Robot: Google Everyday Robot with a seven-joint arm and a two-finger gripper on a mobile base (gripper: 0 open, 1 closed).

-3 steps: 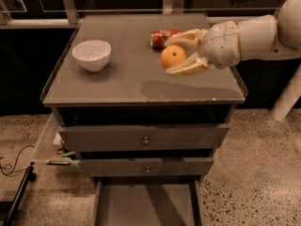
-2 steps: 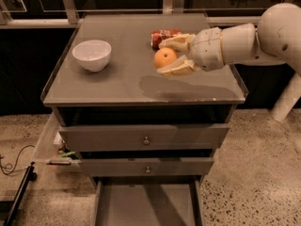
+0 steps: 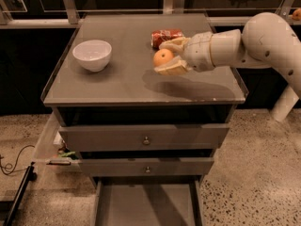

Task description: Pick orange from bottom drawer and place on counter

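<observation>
Cream end effector [image 3: 163, 58] above grey counter [image 3: 123, 81]; bright orange [image 3: 162, 56], white bowl [image 3: 92, 54]

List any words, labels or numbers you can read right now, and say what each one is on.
On the red can: pale marks on its side, too blurred to read.
No text shows on the white bowl, the counter or the gripper, which holds the orange above the counter's right half.

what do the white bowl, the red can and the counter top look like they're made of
Bowl: likely glazed ceramic, though plastic is possible; smooth white with a soft sheen. Can: thin metal, judging by its shiny, slightly crumpled red skin. Counter: matte grey, maybe laminate or painted board, with a clear plastic-looking rim. The end effector holds the orange just above the counter beside the can.
</observation>
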